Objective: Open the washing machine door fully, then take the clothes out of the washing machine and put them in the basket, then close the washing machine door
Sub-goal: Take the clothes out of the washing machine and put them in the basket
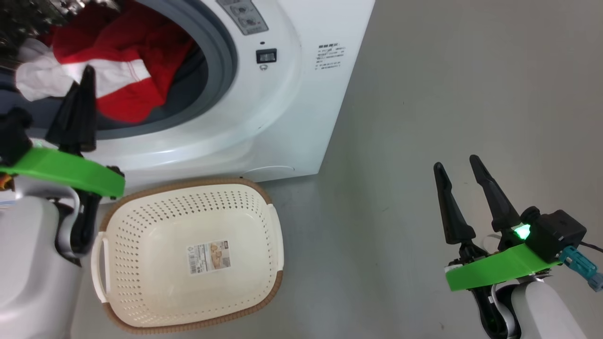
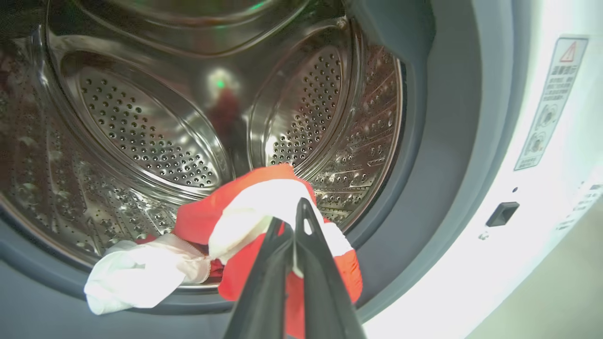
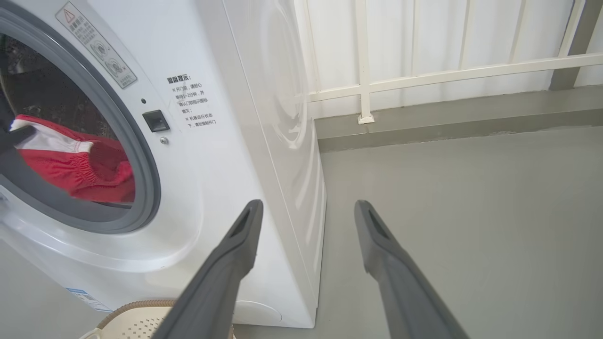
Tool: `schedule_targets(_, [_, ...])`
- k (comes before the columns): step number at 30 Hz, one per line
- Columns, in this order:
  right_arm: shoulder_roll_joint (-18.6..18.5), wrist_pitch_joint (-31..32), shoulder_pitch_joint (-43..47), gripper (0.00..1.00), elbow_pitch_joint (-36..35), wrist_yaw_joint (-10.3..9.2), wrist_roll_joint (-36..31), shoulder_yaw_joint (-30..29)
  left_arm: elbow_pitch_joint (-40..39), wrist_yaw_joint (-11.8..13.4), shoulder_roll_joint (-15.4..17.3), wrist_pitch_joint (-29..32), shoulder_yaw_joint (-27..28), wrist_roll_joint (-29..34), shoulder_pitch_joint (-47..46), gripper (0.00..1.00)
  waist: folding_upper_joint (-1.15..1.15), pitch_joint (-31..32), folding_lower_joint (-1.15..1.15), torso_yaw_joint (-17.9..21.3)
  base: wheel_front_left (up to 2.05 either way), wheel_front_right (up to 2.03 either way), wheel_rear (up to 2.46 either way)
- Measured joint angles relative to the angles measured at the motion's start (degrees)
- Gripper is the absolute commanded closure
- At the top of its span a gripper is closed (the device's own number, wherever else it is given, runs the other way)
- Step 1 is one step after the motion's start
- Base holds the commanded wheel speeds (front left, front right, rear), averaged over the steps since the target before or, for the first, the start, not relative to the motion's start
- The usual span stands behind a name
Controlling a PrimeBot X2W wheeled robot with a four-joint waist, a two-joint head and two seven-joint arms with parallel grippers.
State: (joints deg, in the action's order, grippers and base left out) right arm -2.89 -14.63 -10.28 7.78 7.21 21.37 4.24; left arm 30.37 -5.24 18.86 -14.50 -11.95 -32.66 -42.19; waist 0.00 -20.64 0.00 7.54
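Observation:
The white washing machine (image 1: 282,117) stands with its mouth uncovered; the washing machine door is out of view. Red and white clothes (image 1: 122,52) hang over the grey gasket at the drum's mouth, with a white cloth piece (image 2: 136,273) beside them. My left gripper (image 1: 87,73) reaches into the mouth and is shut on the red and white garment (image 2: 264,197), a strip of fabric pinched between its tips (image 2: 289,214). The cream basket (image 1: 188,186) sits on the floor right below the mouth, with only a sticker on its base. Off to the right, my right gripper (image 1: 456,161) is open above the floor.
The steel perforated drum (image 2: 141,132) behind the clothes holds nothing else. Grey floor (image 1: 447,84) stretches to the machine's right. In the right wrist view a white railing (image 3: 424,75) and a low kerb run behind that floor, and the basket's rim (image 3: 136,315) shows at the bottom.

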Motion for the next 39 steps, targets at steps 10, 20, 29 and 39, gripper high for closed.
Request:
schedule_targets(10, [0.0,0.0,1.2,0.00,0.3,0.00,-1.1,-0.7,-10.9,-0.3,-2.9,-0.1,6.8,4.4,8.9,1.00,0.00,3.0,0.00,-1.2,0.00,0.00,0.00])
schedule_targets(20, [0.0,0.0,3.1,0.00,0.4,0.00,-1.4,-1.6,-21.4,-0.4,-4.8,-0.1,11.0,6.8,16.3,1.00,0.00,4.7,0.00,-2.1,0.00,0.00,0.00])
schedule_targets(29, [0.0,0.0,3.1,0.00,0.1,0.00,-1.8,-1.9,-33.0,0.2,-5.5,-0.1,13.9,7.9,21.3,1.00,0.00,4.6,0.00,-2.4,0.00,0.00,0.00])
schedule_targets(39, [0.0,0.0,3.1,0.00,-0.4,0.00,-1.8,-1.8,-36.5,1.2,-6.9,0.6,12.8,7.9,27.1,1.00,0.00,2.9,0.00,-1.9,0.00,0.00,0.00])
